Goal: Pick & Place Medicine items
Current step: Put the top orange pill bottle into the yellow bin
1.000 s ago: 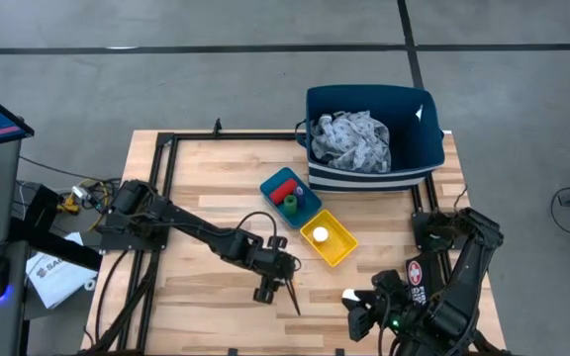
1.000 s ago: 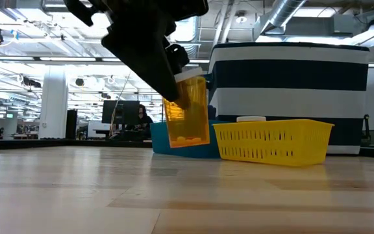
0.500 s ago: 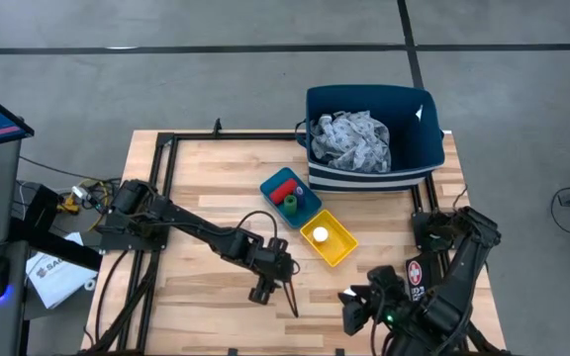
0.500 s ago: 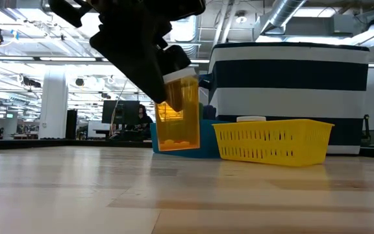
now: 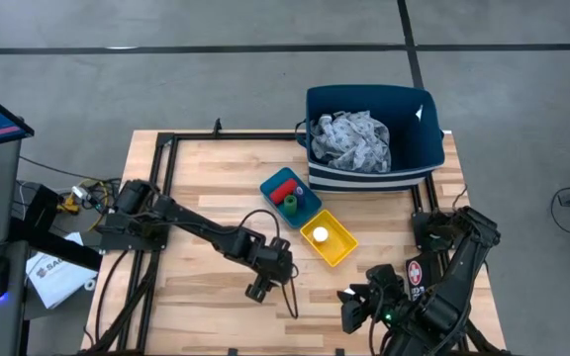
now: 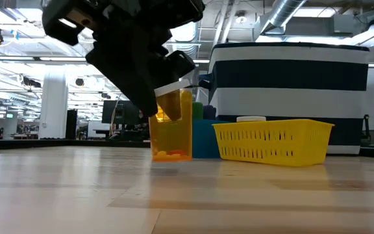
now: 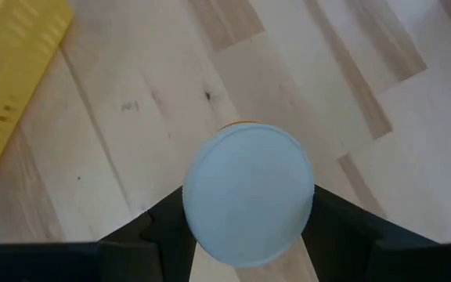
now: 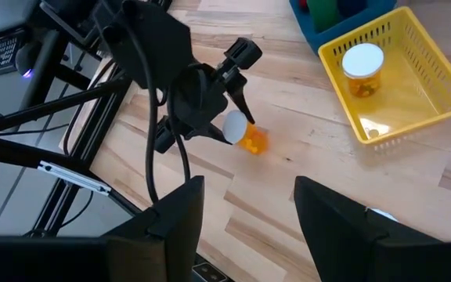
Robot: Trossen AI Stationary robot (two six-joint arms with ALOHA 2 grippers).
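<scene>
With one pill bottle (image 8: pixel 362 66) already in the yellow tray (image 8: pixel 425 74), my left gripper (image 8: pixel 237 125) clamps another orange bottle (image 6: pixel 171 130) just above the table (image 5: pixel 196 302), not yet placed, while my right gripper (image 8: pixel 249 207) waits open at the table's near edge.

plastic, wood and cloth, as i see them from my desk

the table (image 5: pixel 206 168) is pale wood, smooth with a slight sheen. the bottle (image 6: pixel 171 127) is clear orange plastic with a matt white cap (image 7: pixel 247 196). the yellow tray (image 6: pixel 273 141) is slotted plastic, a bit glossy. the bin (image 5: pixel 426 138) holds crumpled patterned cloth (image 5: pixel 352 138). the left gripper (image 8: pixel 229 98) looks matt black.
</scene>
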